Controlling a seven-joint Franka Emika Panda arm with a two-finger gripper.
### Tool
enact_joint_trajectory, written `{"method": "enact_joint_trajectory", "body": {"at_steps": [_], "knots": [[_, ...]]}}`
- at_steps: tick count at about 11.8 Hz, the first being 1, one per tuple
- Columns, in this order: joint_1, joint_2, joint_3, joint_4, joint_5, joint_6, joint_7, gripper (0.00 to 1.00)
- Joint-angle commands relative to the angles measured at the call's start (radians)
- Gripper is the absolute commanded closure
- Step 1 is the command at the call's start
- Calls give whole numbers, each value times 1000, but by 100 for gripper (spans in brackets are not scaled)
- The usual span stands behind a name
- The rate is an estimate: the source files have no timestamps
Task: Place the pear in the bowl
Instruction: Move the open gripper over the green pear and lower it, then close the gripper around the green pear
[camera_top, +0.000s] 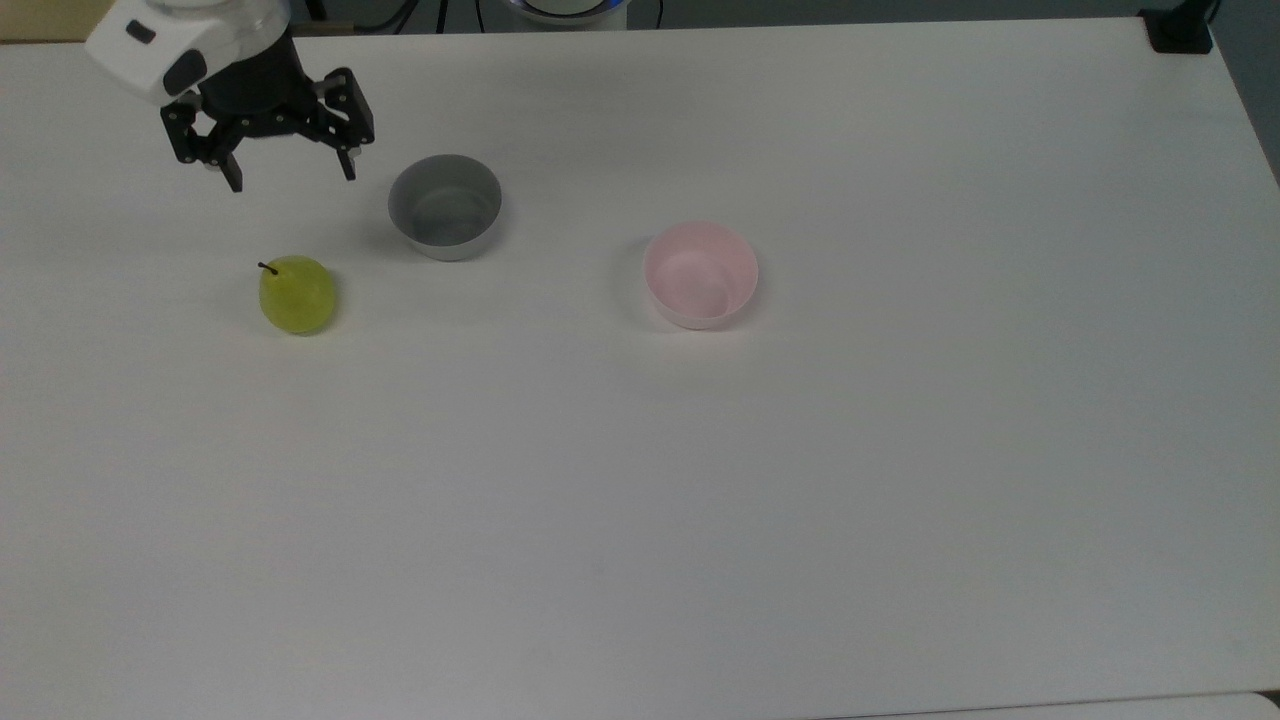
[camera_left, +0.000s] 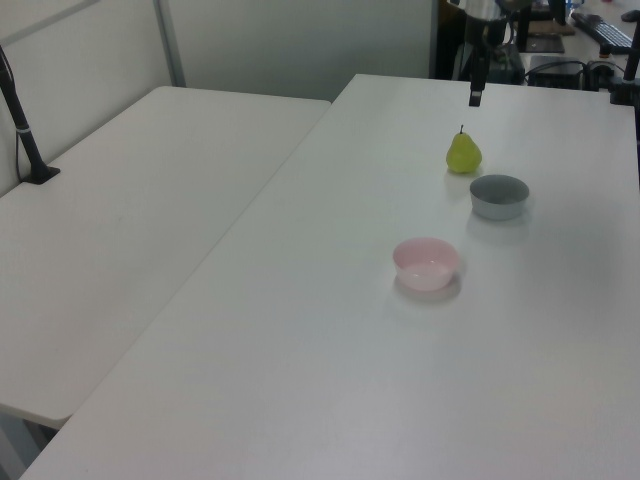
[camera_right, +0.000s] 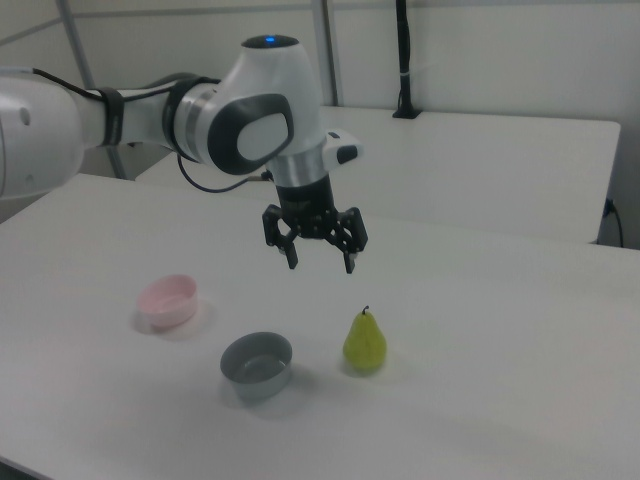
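Yellow-green pear (camera_right: 365, 341) stands upright on the counter (camera_top: 640, 480), beside the grey bowl (camera_top: 445, 207). Hand (camera_right: 320, 258) hovers above, wide open, empty. Centre over the belly, descend straight, clear the stem, then close.

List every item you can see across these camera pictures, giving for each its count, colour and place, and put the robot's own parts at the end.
pear: one, yellow-green, upright on the table, at the top view's left
grey bowl: one, grey, on the table beside the pear
pink bowl: one, pale pink, on the table to the top view's right of the grey bowl
table: one, white, under everything
second table: one, white, at the left view's left
gripper: one, black, jaws open, above the table near the pear
arm: one, white
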Motion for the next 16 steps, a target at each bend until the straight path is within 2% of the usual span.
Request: {"method": "enact_joint_trajectory", "body": {"at_steps": [1, 7, 11, 14, 15, 16], "knots": [[-3, 40, -14, -28, -11, 62, -3, 0], [-12, 132, -17, -62, -12, 200, 20, 0], [-17, 174, -31, -62, -49, 231, 21, 0], [-23, 200, -29, -88, -55, 312, 21, 0], [-21, 209, -29, -89, -55, 324, 21, 6], [-23, 211, -29, -89, -55, 325, 21, 30]]}}
